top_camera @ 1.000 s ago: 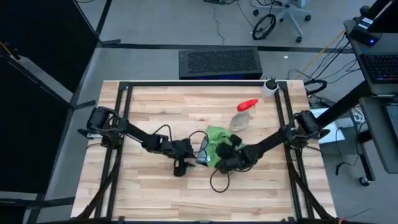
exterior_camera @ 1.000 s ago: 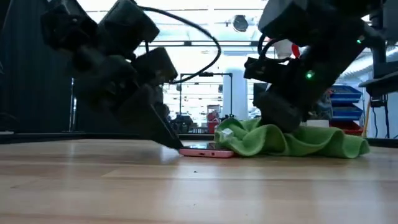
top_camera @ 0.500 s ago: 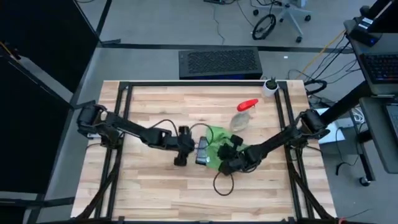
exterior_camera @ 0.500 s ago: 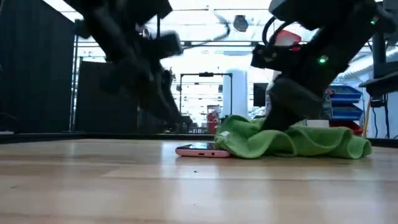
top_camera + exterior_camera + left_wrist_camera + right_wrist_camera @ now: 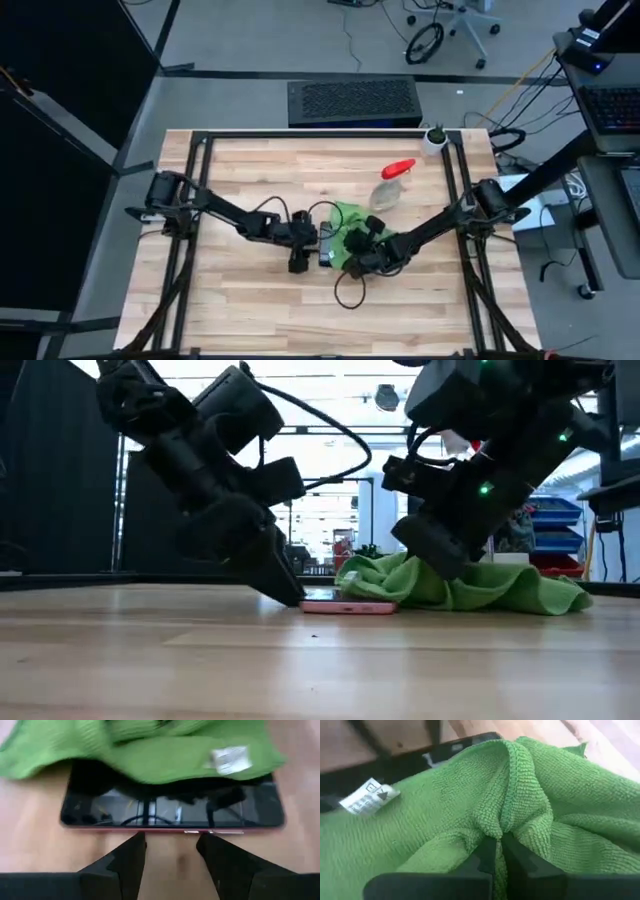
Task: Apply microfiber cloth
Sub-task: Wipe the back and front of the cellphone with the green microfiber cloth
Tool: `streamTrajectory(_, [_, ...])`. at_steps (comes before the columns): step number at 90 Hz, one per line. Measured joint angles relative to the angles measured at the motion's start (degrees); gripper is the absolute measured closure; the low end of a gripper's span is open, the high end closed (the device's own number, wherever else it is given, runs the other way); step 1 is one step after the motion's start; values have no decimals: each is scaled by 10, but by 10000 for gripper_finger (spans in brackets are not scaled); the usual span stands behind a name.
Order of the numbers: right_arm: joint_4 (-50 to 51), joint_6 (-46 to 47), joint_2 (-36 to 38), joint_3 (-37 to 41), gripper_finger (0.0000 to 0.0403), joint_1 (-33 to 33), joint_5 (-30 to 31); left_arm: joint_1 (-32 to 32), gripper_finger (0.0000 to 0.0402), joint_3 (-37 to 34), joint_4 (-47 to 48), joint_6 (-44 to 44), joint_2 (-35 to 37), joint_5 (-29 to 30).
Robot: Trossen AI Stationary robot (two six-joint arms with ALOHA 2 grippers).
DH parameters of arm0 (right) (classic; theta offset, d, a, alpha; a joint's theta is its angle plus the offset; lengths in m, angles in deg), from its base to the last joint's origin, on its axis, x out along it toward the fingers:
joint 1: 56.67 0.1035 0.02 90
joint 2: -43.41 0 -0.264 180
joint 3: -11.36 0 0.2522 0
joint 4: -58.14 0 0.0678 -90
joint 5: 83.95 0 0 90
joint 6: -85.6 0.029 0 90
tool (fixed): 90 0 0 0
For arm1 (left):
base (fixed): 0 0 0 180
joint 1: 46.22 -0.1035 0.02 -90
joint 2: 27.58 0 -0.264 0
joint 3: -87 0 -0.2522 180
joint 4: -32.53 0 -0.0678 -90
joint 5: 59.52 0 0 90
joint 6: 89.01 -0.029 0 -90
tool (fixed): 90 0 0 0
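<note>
- Green fabric is pinched in the right jaws (image 5: 496,851): the two dark fingers (image 5: 481,860) are pressed together on a raised fold of the microfiber cloth (image 5: 470,805), at the middle of the table (image 5: 250,170); a white care tag (image 5: 369,796) lies on the cloth nearby
- left jaws (image 5: 170,845) stand apart with nothing between them, tips down on the wood just beside the long edge of the phone (image 5: 170,807); whether the tips touch the phone I cannot tell
- the phone lies flat, dark screen up, with a pinkish-red rim; the cloth overlaps its far edge and covers part of the screen, while the rest of the screen is bare
- from table height the cloth (image 5: 470,585) is a rumpled heap with one end draped on the phone (image 5: 350,606); the right gripper (image 5: 440,545) reaches down into the heap, the left gripper (image 5: 280,585) slants down to the phone's other side
- from above, both arms meet at the table's centre, left gripper (image 5: 300,255) and right gripper (image 5: 358,258) either side of the phone; the cloth (image 5: 345,215) spreads toward a clear spray bottle with red nozzle (image 5: 390,185), which stands upright just beyond it
</note>
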Motion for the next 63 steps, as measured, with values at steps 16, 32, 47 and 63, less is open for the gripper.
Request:
streamTrajectory(16, [-19, -58, -1, 2, 403, -16, 4, 25, 218, 28, -26, 24, -25, -5])
streamTrajectory(32, [7, -109, 36, -10, 403, -20, -6, 27, 218, 59, 63, 12, -1, -7])
streamTrajectory(47, [127, -105, 115, -66, 403, 8, -36, 27, 217, 92, 166, -48, 71, 22])
streamTrajectory(63, [213, -33, 168, -76, 403, 60, -96, -4, 217, 89, 160, -128, 81, 36])
